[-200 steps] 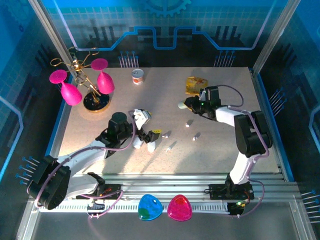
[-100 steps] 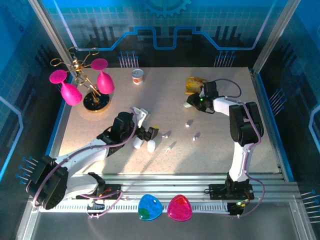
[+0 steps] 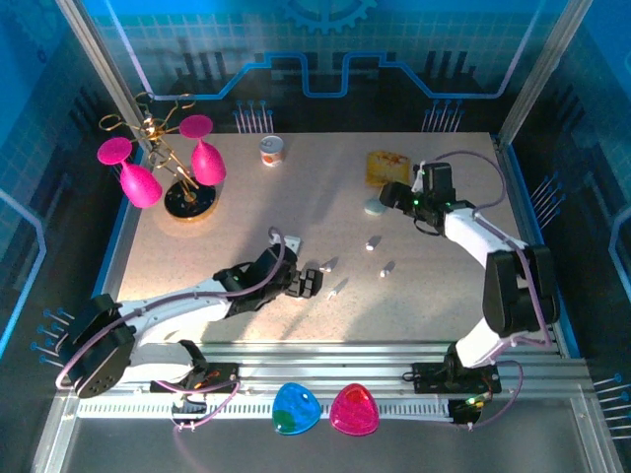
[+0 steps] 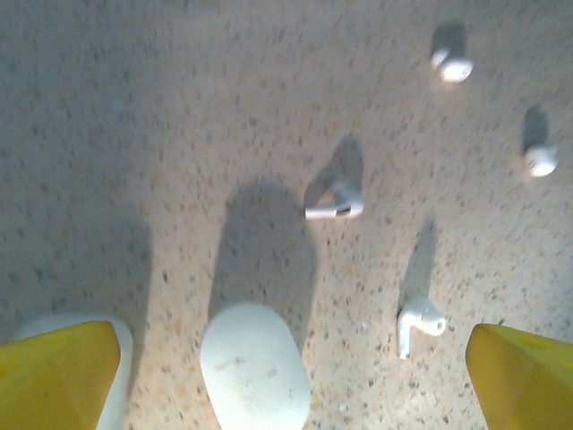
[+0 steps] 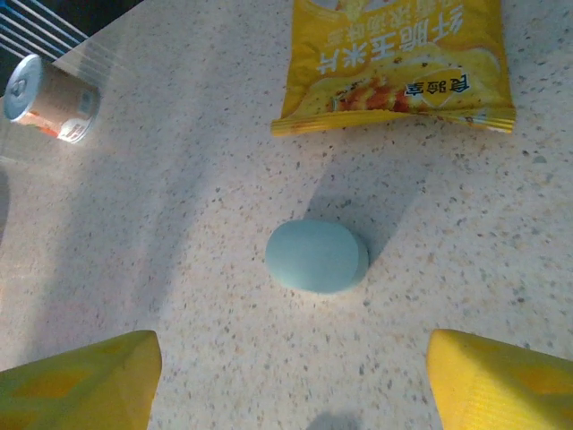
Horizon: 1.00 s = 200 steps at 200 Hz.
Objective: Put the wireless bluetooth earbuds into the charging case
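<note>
Right pincer [image 5: 291, 385] opened up, pale-green pebble case [image 5: 317, 255] loose at 12 o'clock.
Left pincer [image 3: 308, 283] gapes empty over tiny white earbuds [image 4: 333, 202].

The right claw [image 3: 391, 195] has spread its yellow fingers [image 5: 501, 381] wide and let go of the small rounded pale-green case [image 3: 374, 207]. That case now lies free on the speckled surface [image 3: 444, 286], just below the yellow snack packet [image 3: 386, 166]. This claw has also pulled back toward the right of the frame, off the case, and its arm's elbow has swung out toward the lower right.

The left arm has dropped low and stretched toward the centre. Its claw [image 3: 308, 284] has moved down, so it now sits over the two rounded white plastic cases [image 4: 255, 367].
</note>
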{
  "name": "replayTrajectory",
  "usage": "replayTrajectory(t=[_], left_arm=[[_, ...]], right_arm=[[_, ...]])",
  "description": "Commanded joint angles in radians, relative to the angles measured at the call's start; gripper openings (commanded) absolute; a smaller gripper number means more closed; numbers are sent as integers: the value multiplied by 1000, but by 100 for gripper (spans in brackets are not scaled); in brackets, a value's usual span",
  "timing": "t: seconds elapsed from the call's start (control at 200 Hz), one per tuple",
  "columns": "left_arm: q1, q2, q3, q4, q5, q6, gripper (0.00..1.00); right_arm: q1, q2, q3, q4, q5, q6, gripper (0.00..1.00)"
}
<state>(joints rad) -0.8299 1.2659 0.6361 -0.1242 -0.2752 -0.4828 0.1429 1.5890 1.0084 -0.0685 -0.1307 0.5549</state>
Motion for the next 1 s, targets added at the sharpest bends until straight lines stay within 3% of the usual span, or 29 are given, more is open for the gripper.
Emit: replayTrajectory(t=[0.0, 0.18, 0.38, 0.76, 0.996], left_arm=[[-51, 58, 40, -156, -111, -177, 97], [-101, 137, 68, -232, -155, -269, 87], [-100, 198, 85, -184, -147, -223, 70], [-80, 273, 107, -144, -82, -197, 52], [-69, 261, 98, -132, -66, -178, 36]], right_arm=[[-3, -64, -72, -3, 13, -58, 77], [-3, -121, -123, -7, 20, -67, 76], [-3, -124, -148, 15, -7, -51, 76], [-3, -134, -153, 13, -21, -51, 75], [-3, -156, -162, 13, -56, -35, 75]])
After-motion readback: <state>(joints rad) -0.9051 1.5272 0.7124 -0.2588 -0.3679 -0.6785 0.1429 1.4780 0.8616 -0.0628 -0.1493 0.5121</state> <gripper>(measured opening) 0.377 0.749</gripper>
